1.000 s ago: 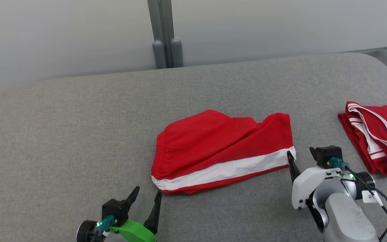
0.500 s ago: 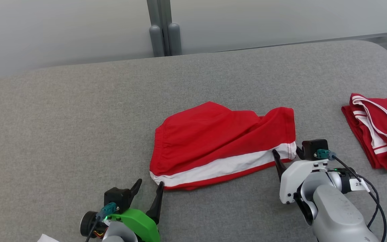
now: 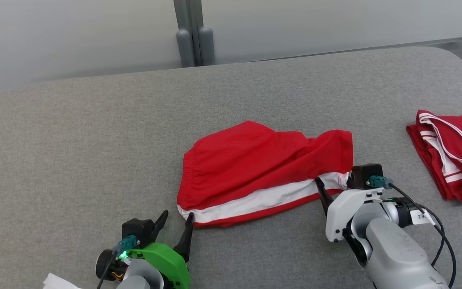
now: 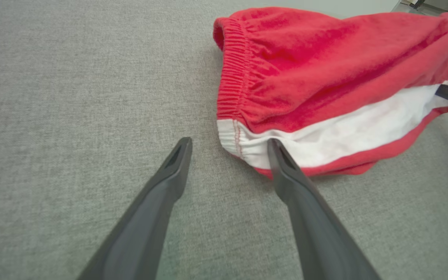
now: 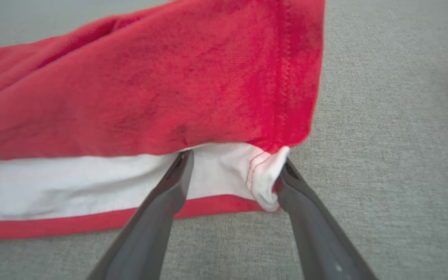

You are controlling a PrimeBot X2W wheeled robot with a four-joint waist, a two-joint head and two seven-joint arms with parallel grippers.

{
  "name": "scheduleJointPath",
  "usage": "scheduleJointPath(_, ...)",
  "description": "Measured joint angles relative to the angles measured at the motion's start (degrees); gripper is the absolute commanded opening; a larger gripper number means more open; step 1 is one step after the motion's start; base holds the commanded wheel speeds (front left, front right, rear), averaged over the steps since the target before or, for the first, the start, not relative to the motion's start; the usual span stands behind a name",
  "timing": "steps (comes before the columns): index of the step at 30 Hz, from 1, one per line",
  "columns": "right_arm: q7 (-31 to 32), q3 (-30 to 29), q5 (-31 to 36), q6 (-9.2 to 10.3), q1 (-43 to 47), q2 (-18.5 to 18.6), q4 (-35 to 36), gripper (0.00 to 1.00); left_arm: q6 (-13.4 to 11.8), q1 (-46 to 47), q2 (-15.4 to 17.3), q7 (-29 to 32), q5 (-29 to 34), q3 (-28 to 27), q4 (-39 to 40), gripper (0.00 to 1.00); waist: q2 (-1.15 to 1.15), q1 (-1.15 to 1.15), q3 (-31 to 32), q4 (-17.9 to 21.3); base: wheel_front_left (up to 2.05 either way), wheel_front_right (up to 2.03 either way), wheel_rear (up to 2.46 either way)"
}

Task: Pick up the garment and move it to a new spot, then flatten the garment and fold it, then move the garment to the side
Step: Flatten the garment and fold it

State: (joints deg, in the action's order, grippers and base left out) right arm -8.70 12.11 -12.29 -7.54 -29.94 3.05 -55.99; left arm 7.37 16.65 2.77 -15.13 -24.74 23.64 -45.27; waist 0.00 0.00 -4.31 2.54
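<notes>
**Garment**: red shorts with elastic waistband, white band and thin red strip along the near edge. Lying on the grey table, centre of the head view. Not flat, with a raised ridge and creases across the upper right part. Appears doubled over on itself, though the layers cannot be counted.

**Long axis**: running left to right across the head view, rising slightly toward the right. Waistband end at the left, hem end at the right, white-banded long edge toward the bottom of the frame.

**Left gripper**: lower left of the head view, fingers spread apart and holding nothing. In the left wrist view, one tip touching the white corner below the waistband, the other on bare table to its left. Nearer arm for the waistband end.

**Right gripper**: lower right of the head view, fingers likewise apart. In the right wrist view, straddling the bunched white hem corner, cloth between the tips but not pinched. Nearer arm for the hem end.

**Judgement**: one set of fingers at each near corner – a two-corner hold looks likeliest, needing only a closing at the right and a small shift rightward at the left. Whether for carrying, spreading or setting aside cannot be told.

**Second garment**: red with white trim, folded, far right edge, well apart.
</notes>
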Motion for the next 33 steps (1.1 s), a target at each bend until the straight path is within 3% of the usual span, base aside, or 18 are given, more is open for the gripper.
scheduleJointPath(21, -2.8, 5.5, -2.4, 0.0, 0.4, 1.6, -0.5, 1.0, 0.0, 1.6, 0.0, 0.0, -2.9, 1.8, -3.0, 1.0, 0.0, 0.0, 0.4, 1.3, 0.0, 0.0, 0.0)
scheduleJointPath(22, -2.8, 5.7, -2.6, 0.0, 0.4, 1.7, -0.4, 0.95, 0.0, 1.6, 0.0, 0.0, -3.0, 1.9, -3.0, 1.0, 0.0, 0.0, 0.4, 1.4, 0.0, 0.0, 0.0)
scheduleJointPath(23, -2.8, 5.9, -2.8, 0.0, 0.4, 1.8, -0.3, 0.87, 0.0, 1.6, 0.0, 0.0, -3.1, 2.0, -3.1, 0.91, 0.0, 0.0, 0.4, 1.5, 0.0, 0.0, 0.0)
scheduleJointPath(24, -2.8, 6.0, -2.8, 0.0, 0.4, 1.8, -0.3, 0.76, 0.0, 1.6, 0.0, 0.0, -3.3, 2.2, -3.2, 0.5, 0.0, 0.0, 0.4, 1.5, 0.0, 0.0, 0.0)
scheduleJointPath(25, -2.7, 6.3, -3.0, 0.0, 0.4, 1.8, -0.2, 0.73, 0.0, 1.6, 0.0, 0.0, -3.5, 2.3, -3.2, 0.44, 0.0, 0.0, 0.4, 1.6, 0.0, 0.0, 0.0)
scheduleJointPath(26, -2.5, 6.5, -3.3, 0.0, 0.4, 1.8, -0.1, 0.45, 0.0, 1.6, 0.0, 0.0, -3.7, 2.6, -3.2, 0.0, 0.0, 0.0, 0.3, 1.7, 0.0, 0.0, 0.0)
scheduleJointPath(27, -2.4, 6.7, -3.4, 0.0, 0.4, 1.8, -0.1, 0.29, 0.0, 1.6, 0.0, 0.0, -3.9, 2.8, -3.3, 0.0, 0.0, 0.0, 0.3, 1.8, 0.0, 0.0, 0.0)
scheduleJointPath(28, -2.2, 6.8, -3.6, 0.0, 0.4, 1.8, 0.0, 0.01, 0.0, 1.6, 0.0, 0.0, -4.4, 3.3, -3.4, 0.0, 0.0, 0.0, 0.3, 1.8, 0.0, 0.0, 0.0)
scheduleJointPath(33, -2.3, 7.5, -4.6, 0.0, 0.4, 1.9, 0.8, 0.0, 0.0, 2.0, 0.0, 0.0, -6.4, 4.6, -3.2, 0.0, 0.0, 0.0, 0.6, 1.9, 0.0, 0.0, 0.0)
